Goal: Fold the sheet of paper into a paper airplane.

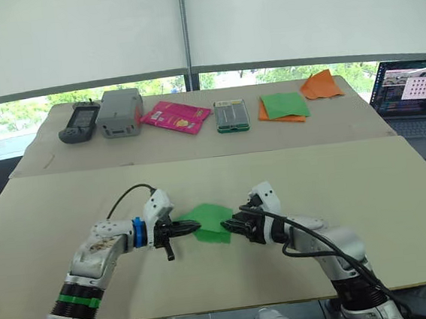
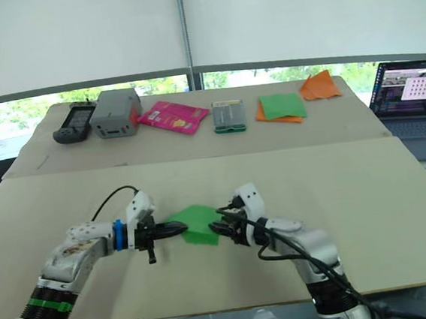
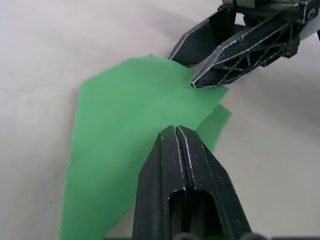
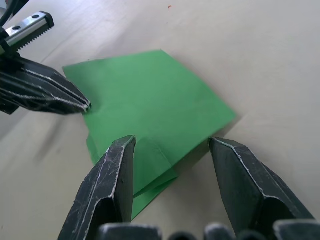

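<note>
While the sheet of paper [image 1: 212, 222] lies partly folded on the near table [image 1: 351, 184], it is flanked by both tools, one at each side. The left tool [image 1: 195, 224] is seen with its two black fingers pressed together, and their tip rests on the left edge of the green sheet; whether paper is caught between them cannot be told. The right tool [image 4: 172, 141] is held with its fingers apart, one on each side of the sheet's near right corner, where a lower layer of paper sticks out under the upper one. On the far table [image 1: 197, 147] are laid a handheld device [image 1: 79, 122], a grey box [image 1: 120, 112], a pink packet [image 1: 176, 117], a green sheet bordered by orange paper [image 1: 283, 107] and a crumpled orange paper [image 1: 321, 85]. A laptop [image 1: 417, 97] is open at the right.
</note>
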Robot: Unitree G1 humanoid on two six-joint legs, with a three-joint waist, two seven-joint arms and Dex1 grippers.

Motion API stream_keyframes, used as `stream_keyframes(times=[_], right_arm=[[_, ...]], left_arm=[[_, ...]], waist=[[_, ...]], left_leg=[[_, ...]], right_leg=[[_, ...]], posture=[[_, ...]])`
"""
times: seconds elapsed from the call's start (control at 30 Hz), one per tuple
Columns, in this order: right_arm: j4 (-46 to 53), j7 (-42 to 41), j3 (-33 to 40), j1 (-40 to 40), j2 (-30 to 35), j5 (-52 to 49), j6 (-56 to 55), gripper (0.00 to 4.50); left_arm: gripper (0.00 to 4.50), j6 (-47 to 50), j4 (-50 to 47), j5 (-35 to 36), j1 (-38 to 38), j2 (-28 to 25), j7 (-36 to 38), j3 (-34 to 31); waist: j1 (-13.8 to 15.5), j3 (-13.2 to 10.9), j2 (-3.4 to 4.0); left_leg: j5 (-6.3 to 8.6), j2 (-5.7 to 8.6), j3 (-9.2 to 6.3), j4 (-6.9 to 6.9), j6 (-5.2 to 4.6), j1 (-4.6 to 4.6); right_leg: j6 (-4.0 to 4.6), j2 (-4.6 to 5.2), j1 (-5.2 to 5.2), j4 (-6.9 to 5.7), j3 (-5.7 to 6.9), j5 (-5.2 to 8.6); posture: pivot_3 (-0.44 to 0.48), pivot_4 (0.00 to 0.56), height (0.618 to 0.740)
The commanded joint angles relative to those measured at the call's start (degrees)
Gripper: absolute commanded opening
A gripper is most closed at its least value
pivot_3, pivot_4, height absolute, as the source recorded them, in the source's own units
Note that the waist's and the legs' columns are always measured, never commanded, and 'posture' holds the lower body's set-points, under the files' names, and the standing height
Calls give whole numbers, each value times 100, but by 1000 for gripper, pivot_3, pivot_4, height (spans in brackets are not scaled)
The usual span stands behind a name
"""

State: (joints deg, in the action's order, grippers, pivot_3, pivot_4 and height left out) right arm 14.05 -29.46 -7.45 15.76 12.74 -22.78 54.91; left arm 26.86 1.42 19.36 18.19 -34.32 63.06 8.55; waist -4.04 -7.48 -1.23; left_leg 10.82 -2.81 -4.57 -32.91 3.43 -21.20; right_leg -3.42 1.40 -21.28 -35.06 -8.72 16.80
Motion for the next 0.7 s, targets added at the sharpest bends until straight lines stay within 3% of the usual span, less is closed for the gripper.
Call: stream_keyframes(times=[0.03,0.7], right_arm=[[149,46,-25,-79,9,-68,-35,2594],[-98,82,103,32,-227,-425,28,2594]], left_arm=[[0,-321,162,-254,90,-37,-47,66],[0,-684,257,-568,0,-100,59,198]], waist=[[1,0,1],[1,-1,1]], left_leg=[[0,0,0,0,0,1],[0,0,0,1,0,-2]], right_leg=[[0,0,0,0,0,0],[1,1,-2,1,0,1]], posture=[[0,150,740],[0,150,740]])
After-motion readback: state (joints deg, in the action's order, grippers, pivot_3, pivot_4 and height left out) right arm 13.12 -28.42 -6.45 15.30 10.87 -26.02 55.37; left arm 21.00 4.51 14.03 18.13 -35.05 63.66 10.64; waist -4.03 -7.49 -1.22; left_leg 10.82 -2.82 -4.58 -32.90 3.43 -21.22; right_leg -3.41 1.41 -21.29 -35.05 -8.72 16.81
